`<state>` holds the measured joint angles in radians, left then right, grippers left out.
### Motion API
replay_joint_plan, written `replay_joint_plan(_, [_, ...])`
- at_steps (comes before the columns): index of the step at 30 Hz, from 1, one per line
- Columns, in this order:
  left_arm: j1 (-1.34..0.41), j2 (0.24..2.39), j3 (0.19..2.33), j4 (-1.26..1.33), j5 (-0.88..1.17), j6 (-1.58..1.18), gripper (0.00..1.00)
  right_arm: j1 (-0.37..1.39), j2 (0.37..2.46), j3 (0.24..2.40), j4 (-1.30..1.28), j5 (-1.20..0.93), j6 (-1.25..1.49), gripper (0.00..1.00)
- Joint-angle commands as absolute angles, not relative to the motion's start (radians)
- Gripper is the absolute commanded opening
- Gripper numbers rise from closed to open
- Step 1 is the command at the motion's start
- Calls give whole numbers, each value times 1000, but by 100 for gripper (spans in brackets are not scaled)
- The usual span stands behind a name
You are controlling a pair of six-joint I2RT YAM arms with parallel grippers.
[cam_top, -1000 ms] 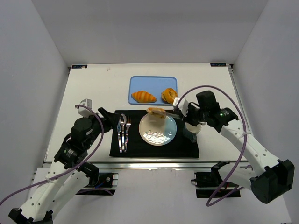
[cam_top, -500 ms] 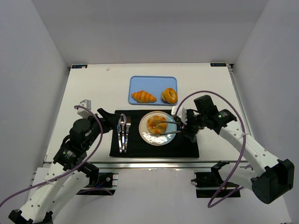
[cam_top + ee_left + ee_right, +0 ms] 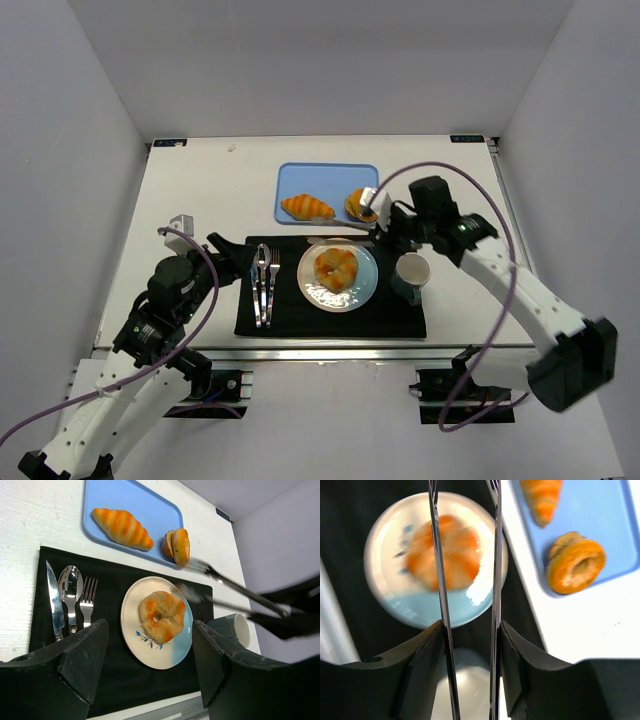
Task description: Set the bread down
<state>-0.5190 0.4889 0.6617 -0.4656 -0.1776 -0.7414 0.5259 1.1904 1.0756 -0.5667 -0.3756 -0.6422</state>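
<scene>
Since half a second ago the right arm has pulled up and back toward the tray. Its tongs (image 3: 440, 605) were around the bread then and have now left it behind.

- table (image 3: 200, 190): white, carries everything.
- black mat (image 3: 400, 315): near centre, under the plate, cup and cutlery.
- blue tray (image 3: 330, 175): just beyond the mat, holding a croissant (image 3: 307, 207) and a sliced bun (image 3: 177, 545).
- plate (image 3: 365, 285): middle of the mat, pale with a blue patch.
- bread (image 3: 336, 268): ring-shaped roll lying flat on the plate, about centred, with nothing touching it.
- cup (image 3: 413, 272): on the mat just right of the plate.
- knife (image 3: 54, 600), spoon (image 3: 70, 587) and fork (image 3: 87, 597): side by side left of the plate.

right gripper (image 3: 470, 627): its fingers bear on the two tong arms. The arms stand apart with nothing between them. The wrist view is motion-blurred, so the tong tips are probably above the plate's far rim, but I can't tell exactly.
left gripper (image 3: 222, 252): parked at the mat's left edge, jaws spread wide, empty.

Progress: the placing looks done, as the bread is on the plate and released. What seems left is for the right arm to clear off and settle. The main risk is the tongs clipping the tray bun as the arm backs out.
</scene>
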Motion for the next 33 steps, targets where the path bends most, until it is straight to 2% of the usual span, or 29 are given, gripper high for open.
replay_joint_plan(1, [-518,497,657,-448,-179,-738,77,529,1351,1179,-387,-269,-554,51])
replay_joint_plan(9, [-518,471,650,-451,-199,-752,77,529,1705,1426,-339,-164,-577,54])
replay_joint_plan(12, [-518,459,644,-456,-206,-758,77,529,1773,1497,-371,-163,-589,55])
replay_joint_plan(22, [-518,456,630,-453,-207,-755,77,529,1854,1531,-472,-173,-597,55])
replay_joint_plan(33, [-519,483,632,-425,-201,-746,77,529,2000,1739,-689,-193,-578,43])
